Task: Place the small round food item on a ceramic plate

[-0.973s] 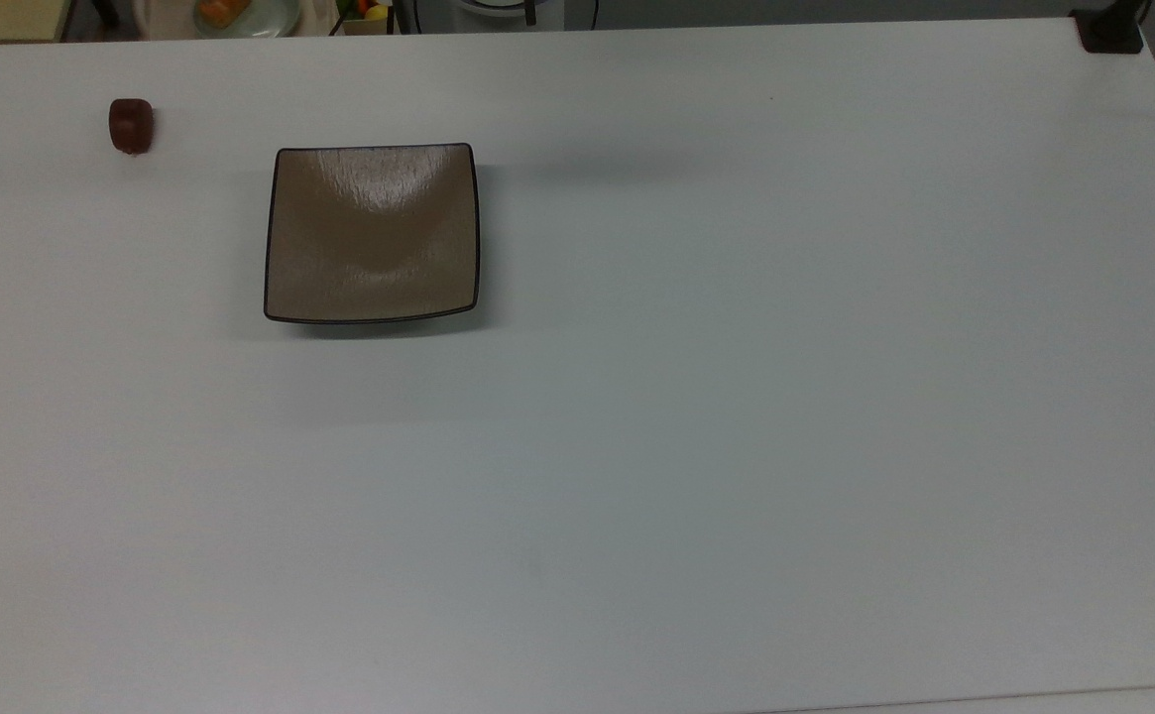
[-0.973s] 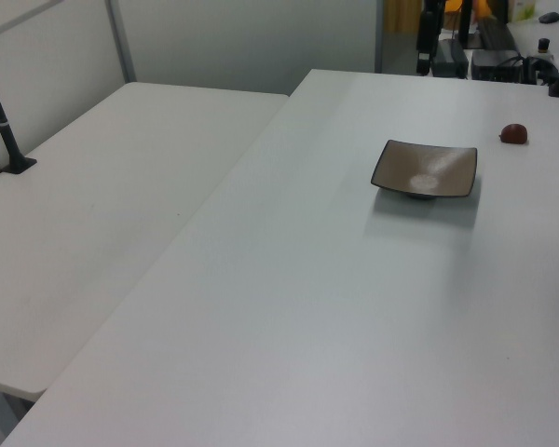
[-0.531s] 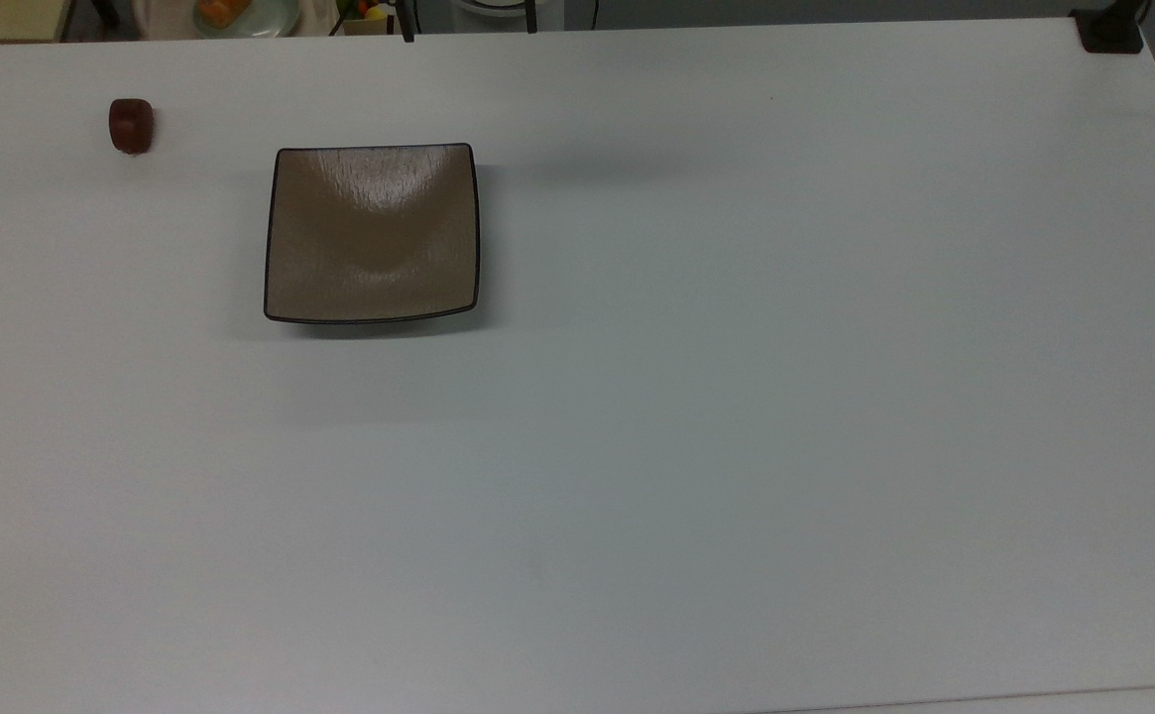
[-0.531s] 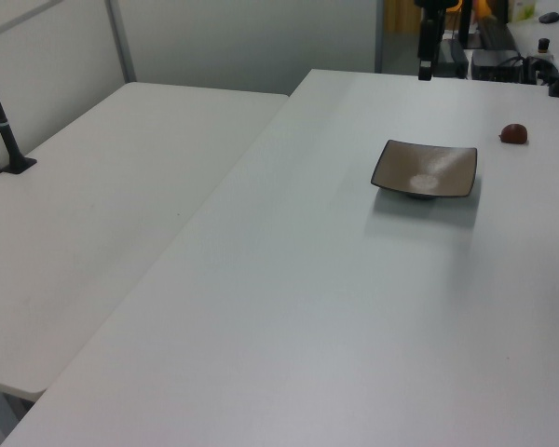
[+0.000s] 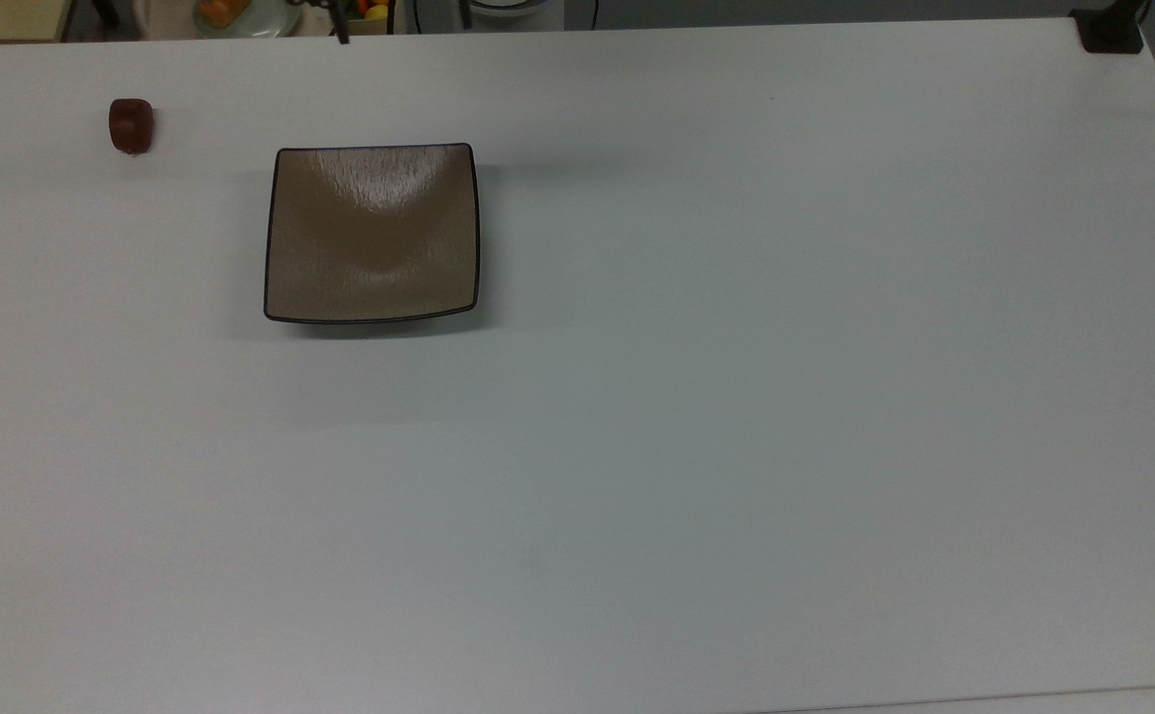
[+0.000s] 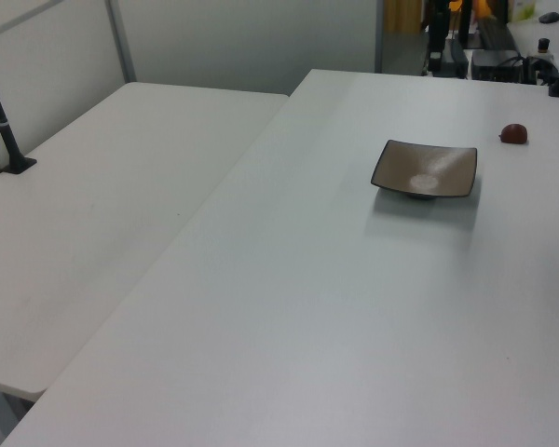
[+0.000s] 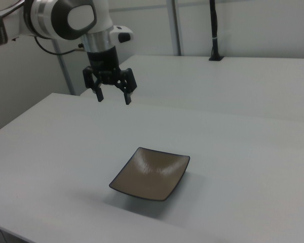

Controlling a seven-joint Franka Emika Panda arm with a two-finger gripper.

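The small round food item (image 5: 131,126) (image 6: 513,134) is a dark reddish-brown lump lying on the white table near the top view's far left edge; it lies apart from the plate. The square tan-brown ceramic plate (image 5: 371,233) with a thin dark rim rests bare on the table (image 6: 425,169) (image 7: 152,174). My gripper (image 7: 113,96) hangs open and holds nothing. It is above the table, behind the plate and toward the right view's left. In the top view its two fingertips (image 5: 342,32) poke in at the upper edge.
A pale round dish with orange food (image 5: 240,12) sits beyond the table's far edge. A black clamp (image 5: 1110,30) holds the table's corner at the top view's upper right. A second white table (image 6: 121,186) with a black pole (image 6: 0,121) adjoins.
The gripper's fingertips have shifted toward the top view's left along the upper edge. The plate and the food item have not moved.
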